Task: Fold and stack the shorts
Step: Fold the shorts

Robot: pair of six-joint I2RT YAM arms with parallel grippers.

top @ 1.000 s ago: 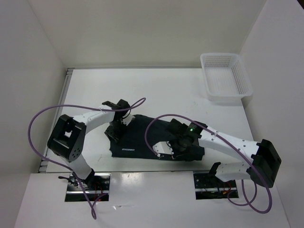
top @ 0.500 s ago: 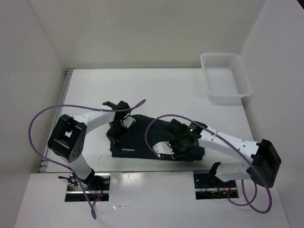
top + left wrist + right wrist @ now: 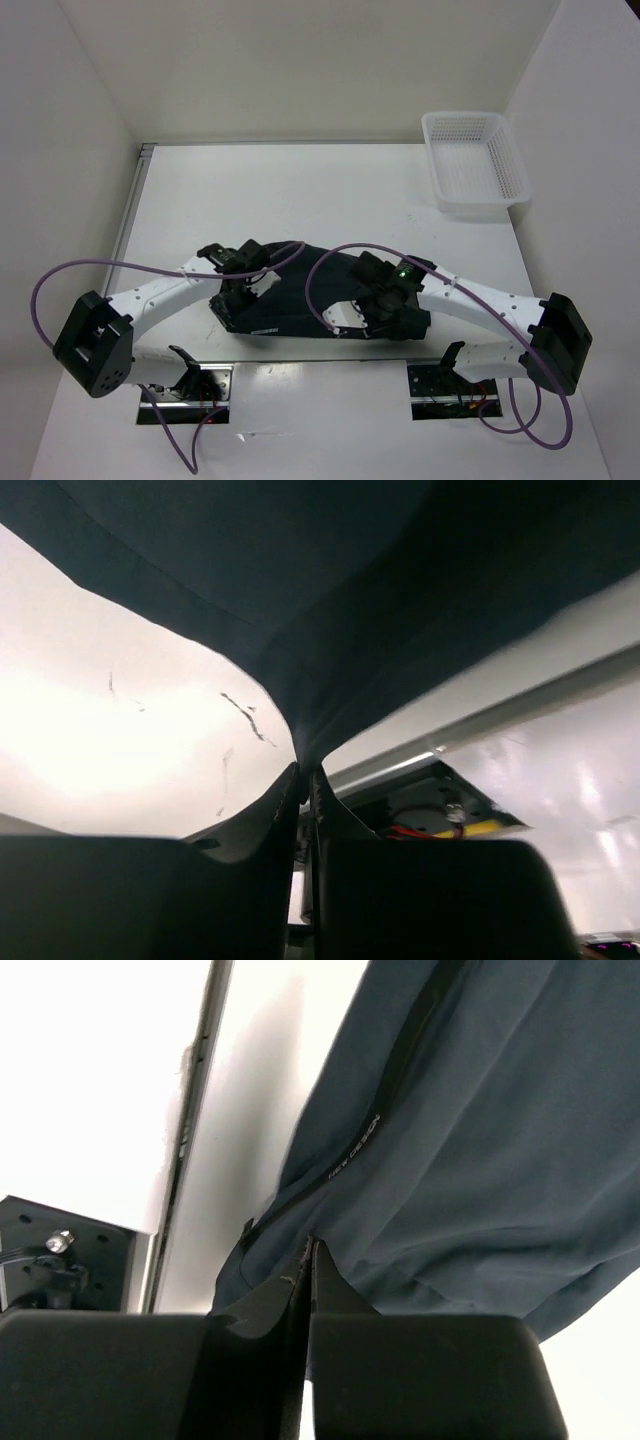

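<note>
At the bottom of the top view, both arms reach in from the near edge to the shorts (image 3: 300,290). These lie in the lower centre of the frame on the white table (image 3: 300,190). Long axis runs left to right across the frame; cannot tell which end is the waistband.

The left gripper (image 3: 236,290) is at the left end of the cloth. In the left wrist view, its fingers (image 3: 262,815) are clenched, pinching a fabric edge that rises above them.

The right gripper (image 3: 378,312) is at the lower right part. In the right wrist view, its fingers (image 3: 262,1305) are pressed together on the hem, near a line of pale lettering (image 3: 356,1150) running up along a seam.

Farther back, in the upper right, a white mesh basket (image 3: 475,160) sits well apart from the shorts.
</note>
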